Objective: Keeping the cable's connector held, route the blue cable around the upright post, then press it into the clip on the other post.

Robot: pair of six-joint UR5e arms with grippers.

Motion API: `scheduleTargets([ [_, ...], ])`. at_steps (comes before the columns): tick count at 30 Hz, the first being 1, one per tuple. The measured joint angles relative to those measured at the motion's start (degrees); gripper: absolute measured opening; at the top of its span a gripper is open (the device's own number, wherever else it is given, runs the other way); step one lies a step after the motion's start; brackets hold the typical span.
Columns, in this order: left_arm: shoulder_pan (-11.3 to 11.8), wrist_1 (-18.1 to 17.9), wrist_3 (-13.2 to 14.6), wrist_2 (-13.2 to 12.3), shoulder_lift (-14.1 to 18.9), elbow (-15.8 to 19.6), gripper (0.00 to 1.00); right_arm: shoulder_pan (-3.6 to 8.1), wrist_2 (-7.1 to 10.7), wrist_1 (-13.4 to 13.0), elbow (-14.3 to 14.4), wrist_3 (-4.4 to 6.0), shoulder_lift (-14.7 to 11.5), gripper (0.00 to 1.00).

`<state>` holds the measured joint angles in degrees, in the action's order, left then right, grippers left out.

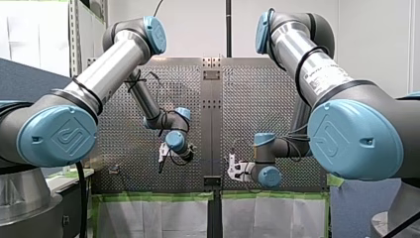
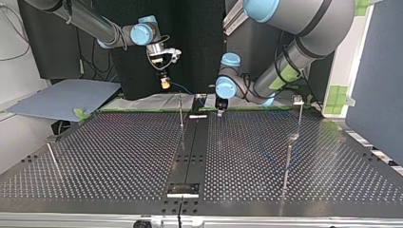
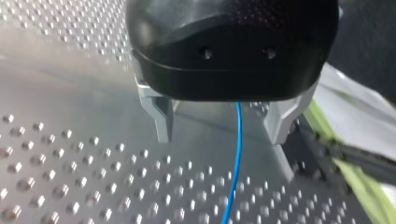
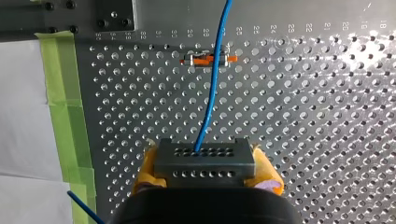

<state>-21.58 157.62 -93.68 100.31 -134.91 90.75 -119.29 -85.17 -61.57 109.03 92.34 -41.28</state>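
Connector [image 4: 204, 161] in right end effector [image 4: 207, 164], blue cable [image 4: 212, 84] running ahead

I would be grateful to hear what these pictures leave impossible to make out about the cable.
- Right wrist view: whether the blue cable sits in the clip or passes over it; the clip is seen end-on.
- Left wrist view: the cable's run beyond my left gripper; its black body hides it.
- Front view: the cable's whole path; too thin to trace.
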Motion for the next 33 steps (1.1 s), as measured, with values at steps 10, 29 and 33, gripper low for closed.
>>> scheduleTargets([
  [10,-1.54,0.62,-2.44,-4.0,-0.02,0.01,0.99,0.21,0.0,0.15,-0.1,0.04,0.0,0.0],
  [29,-6.25,5.3,-6.93,-6.9,-0.01,0.01,0.99,0.02,0.0,0.76,-0.34,-0.6,0.0,0.0],
  [33,-7.31,5.34,-7.24,-7.2,0.03,0.0,0.99,-0.08,0.0,0.92,-0.34,-0.79,-0.01,0.0],
])
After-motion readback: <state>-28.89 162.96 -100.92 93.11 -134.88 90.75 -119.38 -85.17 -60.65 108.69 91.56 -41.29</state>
